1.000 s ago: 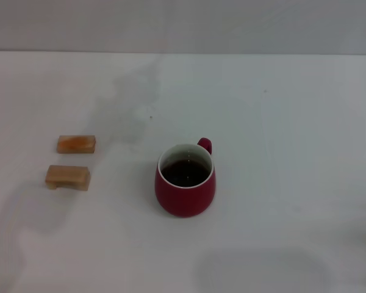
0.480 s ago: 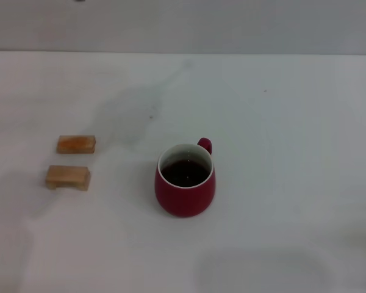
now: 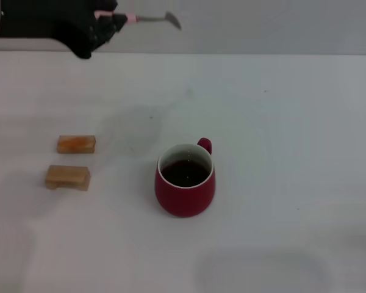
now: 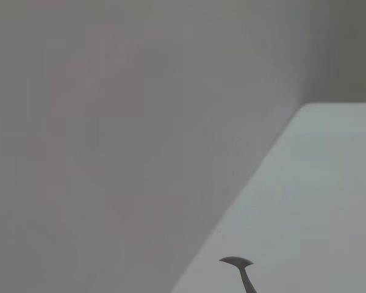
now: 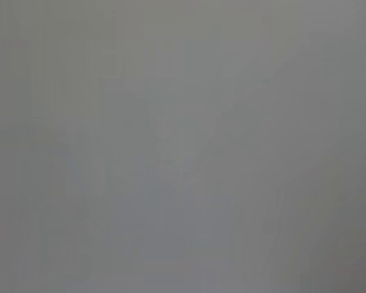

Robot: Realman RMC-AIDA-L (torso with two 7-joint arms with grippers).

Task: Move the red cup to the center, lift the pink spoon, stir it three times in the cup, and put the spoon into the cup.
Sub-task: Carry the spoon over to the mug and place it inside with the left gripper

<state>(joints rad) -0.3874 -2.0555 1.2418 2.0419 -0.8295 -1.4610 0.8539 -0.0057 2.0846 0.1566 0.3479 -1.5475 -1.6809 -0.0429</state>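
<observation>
One left end effector [image 3: 104,23] at work, clamped on the pale handle of the pink spoon [image 3: 151,19], metal bowl pointing away toward the robot's right, high above the worktop [image 3: 305,122]. Well below and right of it, nearer the robot: the red cup [image 3: 185,180], upright, dark liquid inside, about central. Lifting step apparently done; next, probably carry over the cup, tip bowl downward, lower inside the rim to stir. Right end effector out of sight.

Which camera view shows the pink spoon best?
The head view: the pink spoon is seen along its length there, held by the left gripper high above the table's far left side. The left wrist view shows only its grey bowl and a bit of neck. The right wrist view shows nothing of it.
</observation>
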